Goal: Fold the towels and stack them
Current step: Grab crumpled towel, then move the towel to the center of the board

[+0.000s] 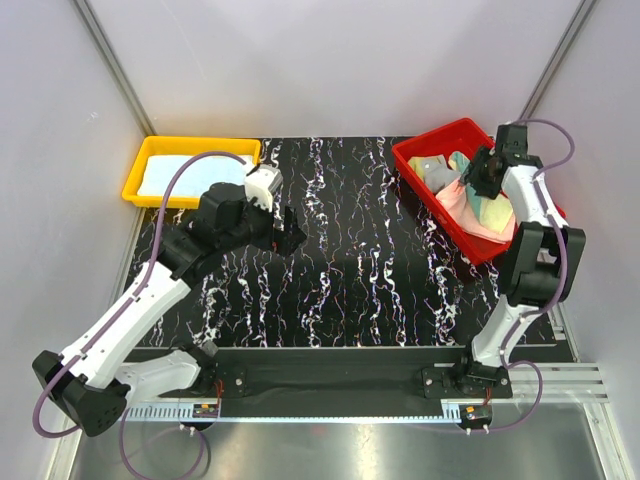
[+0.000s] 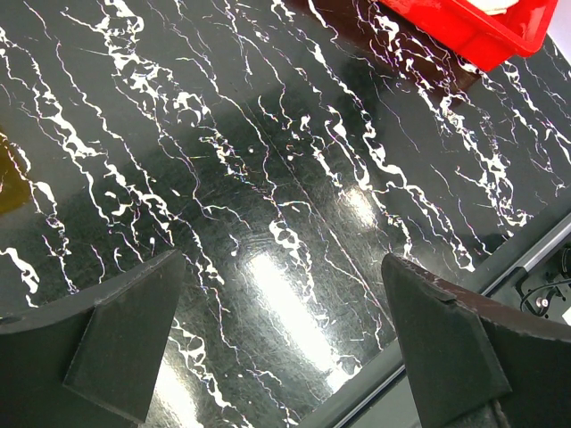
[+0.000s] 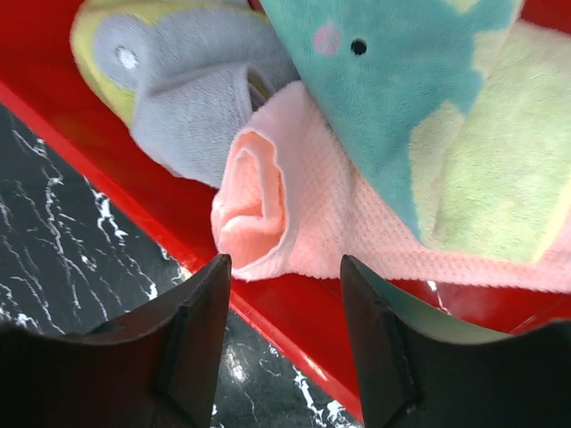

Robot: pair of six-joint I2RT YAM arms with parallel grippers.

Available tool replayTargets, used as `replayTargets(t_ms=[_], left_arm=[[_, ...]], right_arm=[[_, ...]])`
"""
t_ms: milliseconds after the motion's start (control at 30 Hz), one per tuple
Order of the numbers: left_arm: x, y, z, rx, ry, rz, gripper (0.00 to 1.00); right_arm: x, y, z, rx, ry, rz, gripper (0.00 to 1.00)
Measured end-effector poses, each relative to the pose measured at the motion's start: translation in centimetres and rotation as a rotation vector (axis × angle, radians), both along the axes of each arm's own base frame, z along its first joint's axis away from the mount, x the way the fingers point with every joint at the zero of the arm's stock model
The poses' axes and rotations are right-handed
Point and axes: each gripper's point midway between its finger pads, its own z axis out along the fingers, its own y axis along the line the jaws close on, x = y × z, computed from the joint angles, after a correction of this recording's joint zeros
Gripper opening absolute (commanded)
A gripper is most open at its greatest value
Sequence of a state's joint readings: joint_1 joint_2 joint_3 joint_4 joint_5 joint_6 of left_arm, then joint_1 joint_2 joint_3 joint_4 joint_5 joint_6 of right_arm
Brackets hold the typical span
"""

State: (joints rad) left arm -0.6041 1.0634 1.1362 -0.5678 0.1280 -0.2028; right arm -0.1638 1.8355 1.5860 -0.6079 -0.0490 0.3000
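Cloth at left: a light blue towel (image 1: 195, 172) in the yellow tray (image 1: 138, 172), with the left gripper (image 2: 284, 267) spread wide nearby. In the red bin (image 1: 420, 150), soft, limp towels (image 1: 470, 195) heap. The right gripper (image 3: 285, 285), jaws apart, faces the rolled edge of the pink towel (image 3: 303, 214), likely the surest pinch.

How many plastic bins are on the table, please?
2. The yellow bin sits at the far left, holding a light blue towel; the red bin sits at the far right, holding a heap of towels. None appears hidden.
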Motion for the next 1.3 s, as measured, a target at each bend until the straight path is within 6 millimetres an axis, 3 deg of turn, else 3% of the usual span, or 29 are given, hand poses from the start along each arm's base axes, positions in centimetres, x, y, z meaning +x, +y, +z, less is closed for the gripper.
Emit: replayTargets(t_ms=[167,267,333,433,567,767,867,933,1033,1100,1167,1233,1300], left_arm=[[0.0,0.0,0.0,0.000,0.000,0.000,0.99],[0.1,-0.1,-0.2,0.004,0.006,-0.001,0.99],[0.3,-0.2,-0.6,0.010,0.015,-0.001,0.99],[0.4,-0.3,-1.0,0.018,0.026,0.000,0.99],[0.5,-0.2,-1.0,0.014,0.029,0.005,0.99],[0.9,-0.1,-1.4,-0.031,0.086,0.012,0.99],[1.8,0.2,-1.0,-0.103,0.111,0.040,0.99],[2.3,0.5,-1.0,-0.130,0.130,0.064,0.99],[2.8,0.7,-1.5,-0.134,0.152,0.087,0.99],[2.8,0.7,-1.8,-0.130,0.162,0.083,0.98],[2.7,0.7,-1.9,-0.128,0.167,0.087,0.98],[2.7,1.1,-1.9,-0.127,0.165,0.107,0.98],[2.3,1.5,-2.2,-0.134,0.163,0.131,0.98]], right_arm=[[0.9,0.7,-4.7,0.050,0.056,0.029,0.58],[1.5,1.0,-7.1,0.066,0.084,0.053,0.24],[1.9,0.9,-7.8,0.063,0.106,0.058,0.07],[2.4,-0.1,-6.6,0.021,0.127,0.035,0.02],[3.1,-1.7,-0.1,-0.051,0.071,-0.023,0.04],[2.1,-1.4,15.8,-0.082,-0.196,-0.057,0.06],[-0.4,2.0,23.1,-0.054,-0.358,0.009,0.07],[-3.1,6.2,26.8,-0.005,-0.447,0.101,0.08],[-7.5,13.2,29.1,0.123,-0.537,0.279,0.12],[-10.7,17.3,27.4,0.220,-0.520,0.394,0.12],[-13.5,20.6,22.9,0.310,-0.443,0.474,0.13],[-15.6,23.8,16.6,0.381,-0.329,0.527,0.16],[-18.0,26.2,8.5,0.419,-0.139,0.553,0.20]])
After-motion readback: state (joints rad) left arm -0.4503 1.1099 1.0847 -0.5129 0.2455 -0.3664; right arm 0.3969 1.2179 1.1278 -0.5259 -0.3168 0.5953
